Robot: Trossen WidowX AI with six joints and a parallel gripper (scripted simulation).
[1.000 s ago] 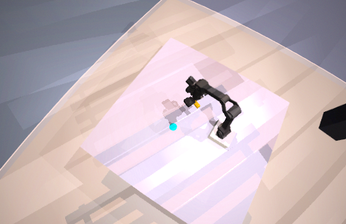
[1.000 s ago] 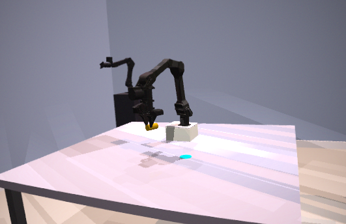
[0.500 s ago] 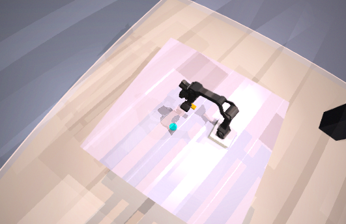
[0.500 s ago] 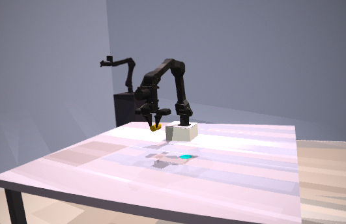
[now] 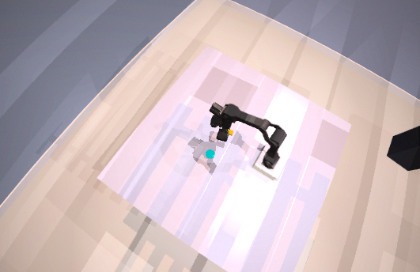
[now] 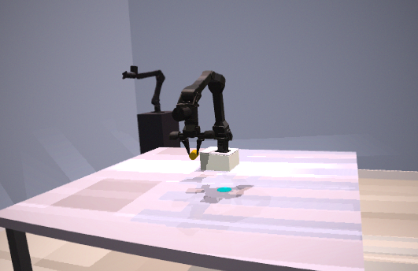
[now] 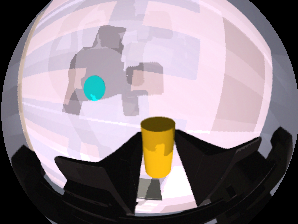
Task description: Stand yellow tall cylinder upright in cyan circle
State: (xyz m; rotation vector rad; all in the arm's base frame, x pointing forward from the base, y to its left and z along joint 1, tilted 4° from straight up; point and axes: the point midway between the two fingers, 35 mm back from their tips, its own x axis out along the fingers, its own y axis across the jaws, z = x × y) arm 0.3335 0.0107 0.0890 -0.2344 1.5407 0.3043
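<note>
The yellow tall cylinder (image 5: pixel 230 132) (image 6: pixel 194 154) (image 7: pixel 158 150) is held between the fingers, raised above the table. In the exterior view it is seen almost end-on, its axis near horizontal rather than upright. My gripper (image 6: pixel 193 154) (image 7: pixel 158 134) is shut on it, fingers pointing down; in the top view the fingertips are mostly hidden by the gripper body. The cyan circle (image 5: pixel 210 154) (image 6: pixel 224 190) (image 7: pixel 94 88) is flat on the table, uncovered. It lies below and left of the gripper in the top view, and up and left of the cylinder in the wrist view.
The arm's pale base block (image 5: pixel 265 172) (image 6: pixel 220 161) stands on the table (image 5: pixel 150 186) (image 6: pixel 90 224), behind the cylinder in the exterior view. A dark pedestal (image 5: pixel 409 148) (image 6: pixel 151 131) stands off the table, carrying another arm (image 6: pixel 159 88) in the exterior view. Arm shadows fall around the circle.
</note>
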